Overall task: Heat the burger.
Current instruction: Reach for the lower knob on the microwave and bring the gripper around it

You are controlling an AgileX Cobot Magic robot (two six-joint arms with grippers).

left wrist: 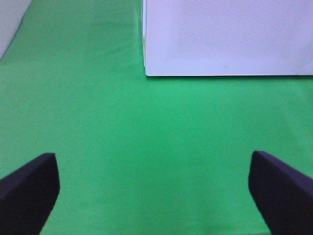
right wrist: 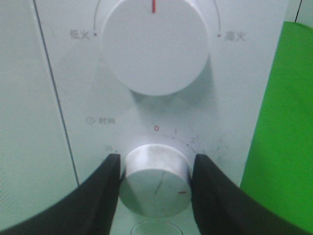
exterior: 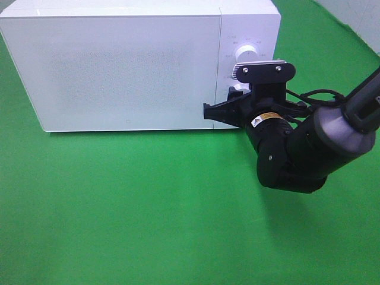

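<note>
The burger is out of view. The white microwave point(exterior: 130, 65) stands at the back of the green cloth with its door shut. In the right wrist view my right gripper point(right wrist: 155, 181) is shut on the lower timer knob point(right wrist: 156, 171), one black finger pressed against each side. The larger power knob point(right wrist: 154, 44) sits just above it. My right arm point(exterior: 297, 148) reaches to the control panel from the right. In the left wrist view my left gripper point(left wrist: 154, 171) stands open over bare cloth, short of the microwave's front corner point(left wrist: 146, 68), with nothing between its fingers.
Green cloth point(exterior: 148, 208) covers the table in front of the microwave. The microwave's power knob point(exterior: 248, 52) shows above the right wrist camera mount point(exterior: 261, 70). A pale wall shows at the far right point(exterior: 356, 18).
</note>
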